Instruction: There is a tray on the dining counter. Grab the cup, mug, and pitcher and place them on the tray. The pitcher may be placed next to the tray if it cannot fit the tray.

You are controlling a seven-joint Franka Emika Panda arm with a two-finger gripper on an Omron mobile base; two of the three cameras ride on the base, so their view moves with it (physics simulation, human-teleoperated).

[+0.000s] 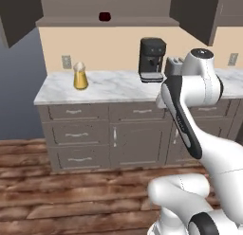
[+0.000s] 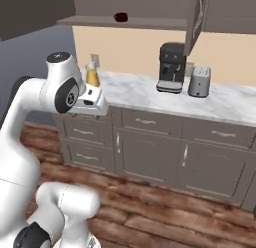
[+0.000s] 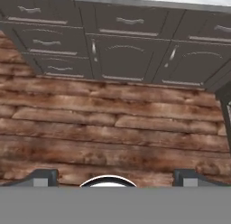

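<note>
Right now the arm is folded up in front of the cabinet run, with nothing in its grasp. In the hand view the end effector point(image 3: 115, 175) points down at the wooden floor point(image 3: 113, 128) and the drawer fronts point(image 3: 122, 51); its two dark tips sit far apart at the bottom corners, so the jaws stand wide open and empty.

The pitcher point(image 1: 80, 76) stands upright on the marble tabletop point(image 1: 114, 85), toward its left end and well apart from the coffee machine point(image 1: 152, 60). The mug point(image 1: 104, 16) appears to be the small dark red shape on the shelf above, inside the open upper cabinet, though it is too small to make out a handle.

The step in hand, as I judge it, is the first pickup, most likely the pitcher. To do it well, the wrist should lift clear of the tabletop edge before reaching in, approach the pitcher from the side at its narrower upper body, and close squarely so the cone does not slip or tip.

The right base view shows a toaster point(image 2: 199, 81) just beside the coffee machine and an open cabinet door point(image 2: 196, 19) above it, the toaster largely hidden by the arm in the left base view. There, however, the pitcher point(image 2: 92, 74) is half hidden behind the arm's wrist, whereas the left base view shows it whole.
</note>
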